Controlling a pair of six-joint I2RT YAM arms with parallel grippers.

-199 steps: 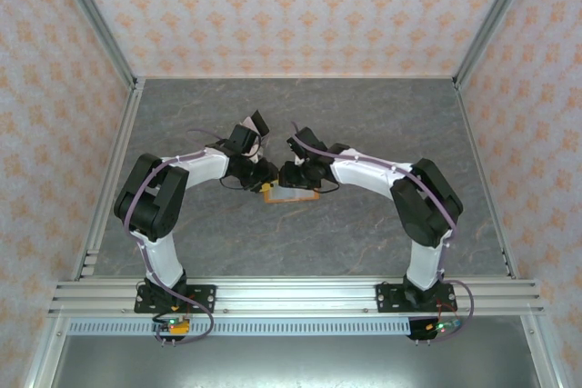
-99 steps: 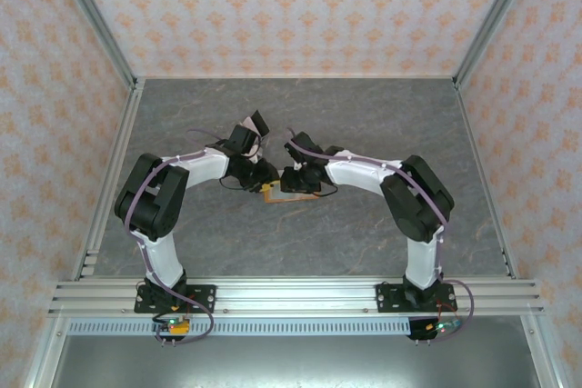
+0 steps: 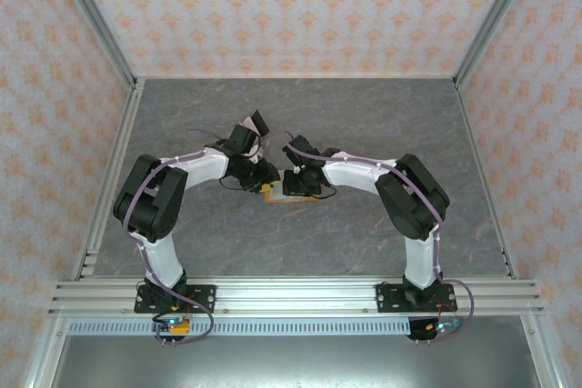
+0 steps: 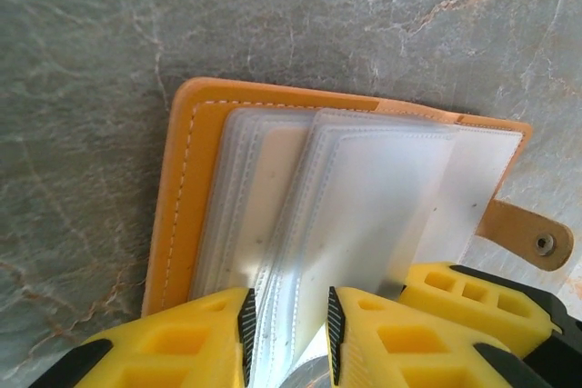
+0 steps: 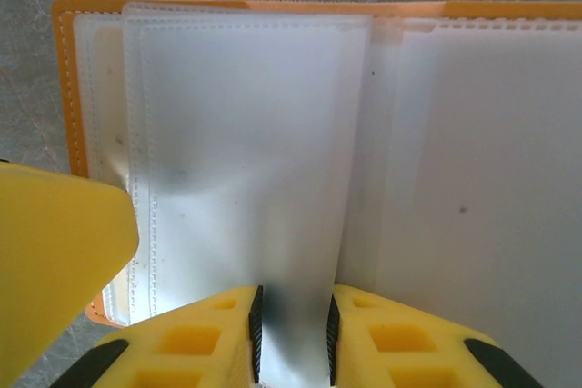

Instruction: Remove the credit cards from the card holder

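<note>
Right arm's elbow sits further left than before. Both narrow, right gripper (image 5: 294, 324) and left gripper (image 4: 288, 333) straddle clear sleeves (image 5: 245, 134), grip unclear. Beneath them the card holder (image 4: 173, 197) lies open mid-frame; opposed pulls could tear a sleeve.

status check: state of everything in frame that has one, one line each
card holder: lying open, inner face up
clear sleeves: fanned out, some lifted off the holder
snap strap: unfastened, sticking out past the holder's edge
left end effector: partly open around a bunch of clear sleeves
right end effector: closing on a lifted clear sleeve
</note>
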